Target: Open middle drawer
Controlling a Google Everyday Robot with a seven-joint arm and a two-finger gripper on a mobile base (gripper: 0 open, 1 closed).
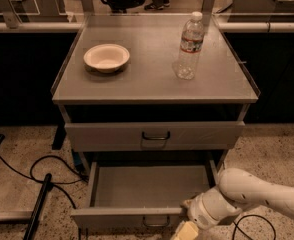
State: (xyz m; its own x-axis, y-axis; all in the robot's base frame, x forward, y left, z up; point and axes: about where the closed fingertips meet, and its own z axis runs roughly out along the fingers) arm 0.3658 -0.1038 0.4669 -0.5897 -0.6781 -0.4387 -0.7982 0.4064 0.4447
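Cabinet top (pixel 152 79) with bowl (pixel 106 57) and bottle (pixel 189 46), middle drawer (pixel 127 217) standing open, jaws at its front, grip unclear, speckled floor (pixel 17 146).

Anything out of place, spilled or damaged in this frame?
Nothing stands out. The bowl and water bottle stand upright on the cabinet top, the middle drawer is pulled out squarely, and the gripper sits at its front edge.

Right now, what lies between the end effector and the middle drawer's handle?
Camera view: only bare grey drawer front lies between the handle and the end effector, which sits low by the front of the middle drawer.
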